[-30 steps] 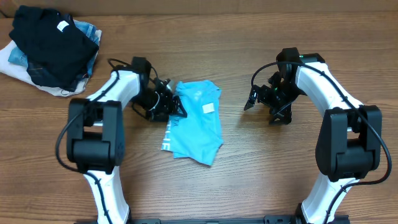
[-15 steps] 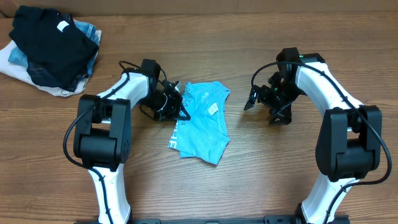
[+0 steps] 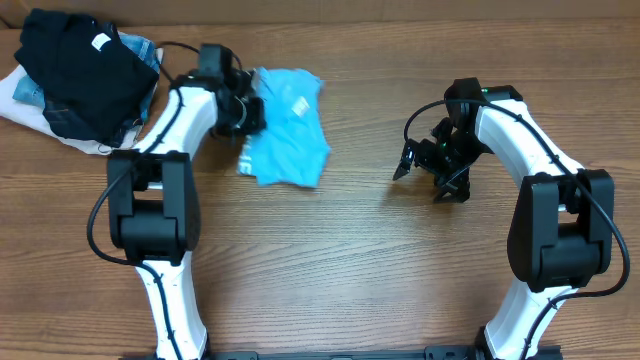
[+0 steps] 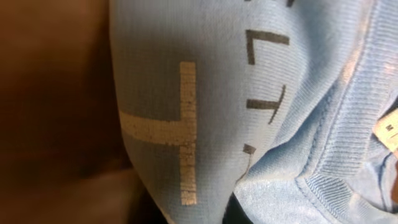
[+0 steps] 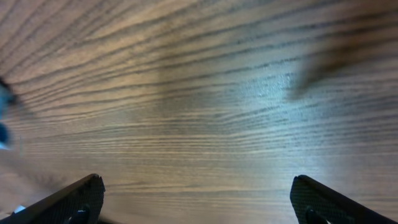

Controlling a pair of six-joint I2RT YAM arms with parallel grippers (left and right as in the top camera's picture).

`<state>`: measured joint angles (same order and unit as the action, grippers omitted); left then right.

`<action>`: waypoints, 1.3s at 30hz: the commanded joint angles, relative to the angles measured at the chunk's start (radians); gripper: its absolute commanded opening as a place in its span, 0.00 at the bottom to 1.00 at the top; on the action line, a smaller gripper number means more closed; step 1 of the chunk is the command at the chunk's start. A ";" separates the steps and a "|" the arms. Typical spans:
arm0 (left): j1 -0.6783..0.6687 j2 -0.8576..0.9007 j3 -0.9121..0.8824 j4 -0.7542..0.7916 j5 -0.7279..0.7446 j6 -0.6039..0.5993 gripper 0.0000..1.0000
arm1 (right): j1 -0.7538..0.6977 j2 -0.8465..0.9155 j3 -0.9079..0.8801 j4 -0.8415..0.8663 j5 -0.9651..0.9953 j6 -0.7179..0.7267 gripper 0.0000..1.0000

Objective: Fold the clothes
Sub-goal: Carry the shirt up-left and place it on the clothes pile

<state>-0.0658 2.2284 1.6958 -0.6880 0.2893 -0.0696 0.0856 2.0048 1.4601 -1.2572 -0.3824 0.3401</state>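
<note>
The sky-blue T-shirt [image 3: 290, 135] lies bunched and partly folded on the wooden table at the back, left of centre, its small white label [image 3: 299, 104] facing up. My left gripper [image 3: 247, 112] is at the shirt's left edge and is shut on the fabric. In the left wrist view the T-shirt [image 4: 249, 112] fills the middle and right of the frame, with pale lettering and the ribbed collar at the right, and the fingers are hidden by cloth. My right gripper [image 3: 422, 178] is open and empty, well to the right of the shirt. In the right wrist view the right gripper [image 5: 199, 202] hangs over bare wood.
A pile of other clothes sits at the back left corner: a black garment [image 3: 85, 75] with a white tag [image 3: 102, 42] on top of white and denim-blue pieces [image 3: 22, 95]. The shirt's left edge is close to this pile.
My left gripper has dragged the T-shirt from the table's middle toward the back and left, close to the clothes pile. The right arm has not moved.
</note>
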 commanded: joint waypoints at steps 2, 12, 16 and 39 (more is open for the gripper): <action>0.029 0.022 0.075 0.039 -0.178 0.079 0.04 | -0.005 0.006 0.024 -0.018 0.031 -0.004 1.00; 0.079 0.021 0.320 -0.053 -0.275 0.143 0.04 | -0.005 0.006 0.024 -0.037 0.033 0.005 1.00; 0.113 0.021 0.458 -0.125 -0.274 0.145 0.04 | -0.005 0.006 0.024 -0.043 0.033 0.012 1.00; 0.476 0.021 0.662 -0.217 -0.135 0.106 0.05 | -0.005 0.006 0.024 -0.066 0.033 0.031 1.00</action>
<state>0.3576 2.2509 2.3329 -0.9123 0.0803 0.0540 0.0856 2.0048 1.4605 -1.3247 -0.3580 0.3660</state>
